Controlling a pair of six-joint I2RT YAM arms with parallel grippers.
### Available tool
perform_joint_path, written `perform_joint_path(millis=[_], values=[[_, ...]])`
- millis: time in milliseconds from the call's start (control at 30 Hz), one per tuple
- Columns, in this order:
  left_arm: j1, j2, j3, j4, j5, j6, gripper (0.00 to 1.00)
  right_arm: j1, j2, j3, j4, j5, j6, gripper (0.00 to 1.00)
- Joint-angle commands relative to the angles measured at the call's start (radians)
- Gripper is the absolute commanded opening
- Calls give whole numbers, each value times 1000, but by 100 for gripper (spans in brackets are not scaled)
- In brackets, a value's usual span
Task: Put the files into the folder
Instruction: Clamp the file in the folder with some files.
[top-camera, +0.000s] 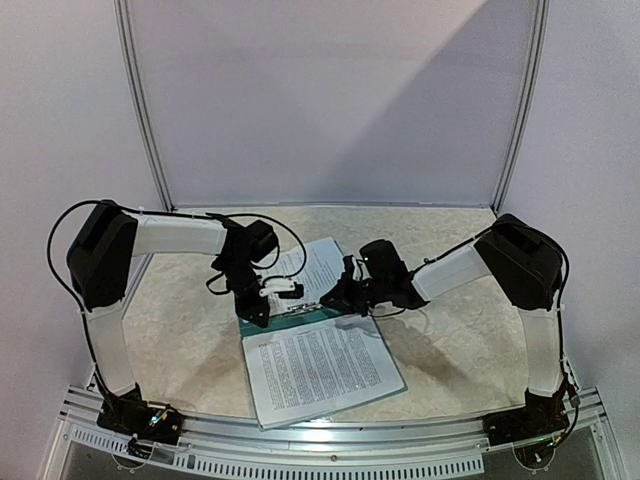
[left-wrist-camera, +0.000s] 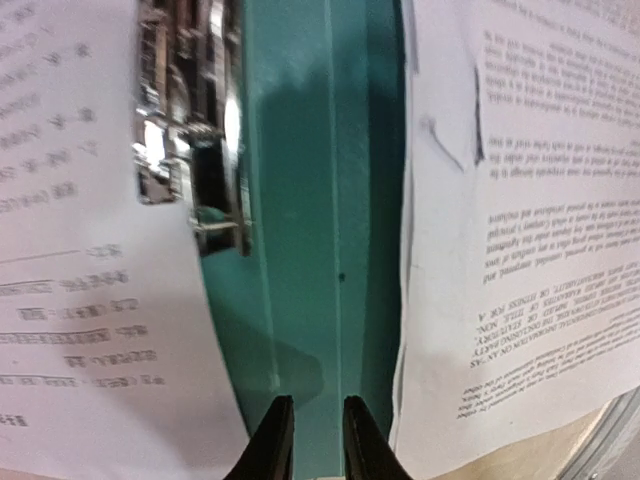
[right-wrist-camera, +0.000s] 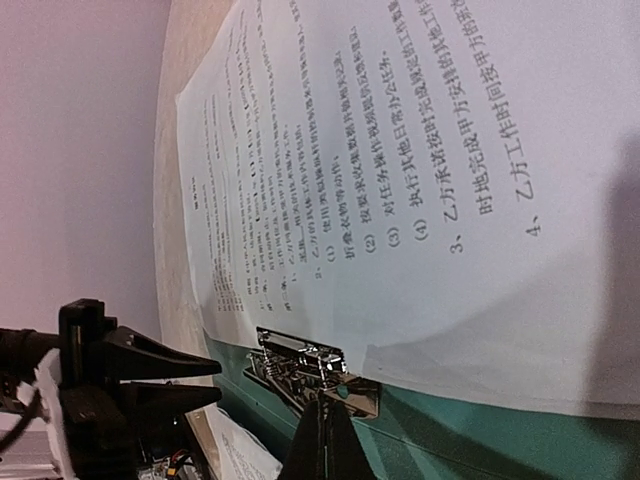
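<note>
The teal folder (top-camera: 300, 316) lies open on the table. One stack of printed files (top-camera: 320, 365) lies on its near cover, another (top-camera: 308, 265) on its far cover. My left gripper (top-camera: 260, 316) hovers over the bare teal spine (left-wrist-camera: 300, 200), fingers a little apart with nothing between them (left-wrist-camera: 315, 425). The silver clip (left-wrist-camera: 190, 130) sits beside a sheet's edge (left-wrist-camera: 70, 250). My right gripper (top-camera: 340, 302) is shut (right-wrist-camera: 333, 418), its tips pinching the lever of the clip (right-wrist-camera: 310, 365), at the edge of the far sheets (right-wrist-camera: 400, 150).
The left gripper's black fingers (right-wrist-camera: 170, 380) show close to the clip in the right wrist view. The metal rail of the table's near edge (top-camera: 330, 432) runs just below the near sheets. Grey walls stand behind and on both sides.
</note>
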Motion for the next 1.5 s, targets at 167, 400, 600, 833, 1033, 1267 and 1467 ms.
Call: perform_joint_path(millis=[167, 400, 600, 833, 1033, 1267, 1467], values=[[-80, 14, -91, 116, -135, 87, 18, 1, 45, 8, -219, 163, -47, 0], [-81, 4, -60, 74, -56, 150, 20, 1, 71, 34, -221, 169, -46, 0], [-59, -5, 81, 79, 77, 203, 31, 2, 66, 16, -217, 164, -38, 0], [-51, 139, 203, 107, 89, 193, 36, 1, 52, 16, -224, 159, -46, 0], [-52, 193, 234, 86, 46, 174, 35, 1, 49, 9, -217, 158, -47, 0], [-65, 224, 265, 57, -16, 157, 30, 2, 42, -1, -210, 159, -50, 0], [-67, 253, 291, 46, -75, 132, 33, 2, 38, -3, -197, 156, -52, 0]])
